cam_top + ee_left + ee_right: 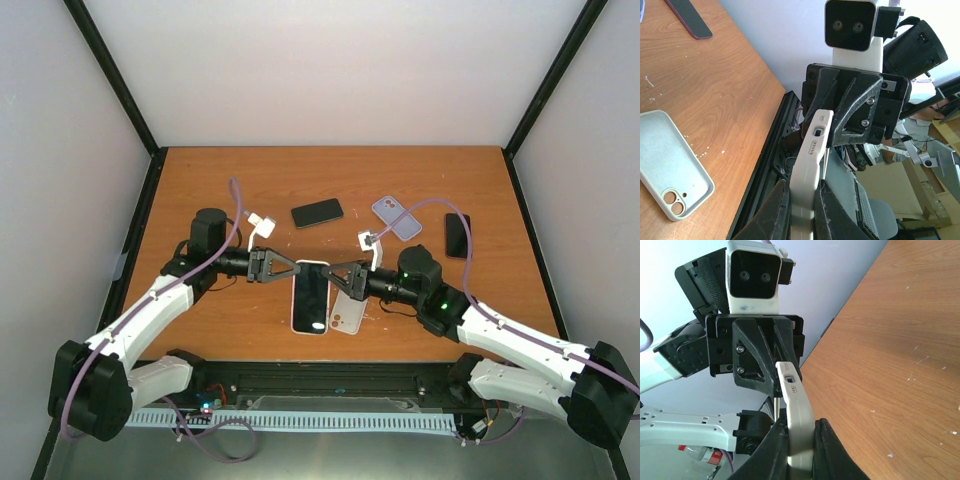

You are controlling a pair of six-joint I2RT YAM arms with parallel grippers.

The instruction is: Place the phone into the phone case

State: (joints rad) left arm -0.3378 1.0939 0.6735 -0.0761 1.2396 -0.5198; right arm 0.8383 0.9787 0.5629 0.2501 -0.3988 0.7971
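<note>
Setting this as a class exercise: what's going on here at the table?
The left gripper and right gripper are each shut on one white-edged phone, pinching its edges from opposite sides. The pale case lies beside it on the table, but the phone is already in another, white case.

The white-edged rectangular phone with a dark glass screen [310,300] is at the front middle of the brown wooden table [200,180]. The black left gripper [291,268] is on its left and the black right gripper [333,271] on its right, each pinching its far end. Just right of this phone, a pale soft phone case [350,315] lies on the table. Behind the phone lies a black slab phone [318,212]. Behind and to the right lies a lavender plastic case [396,217], and farther right a dark phone with a reddish rim [457,236].
</note>
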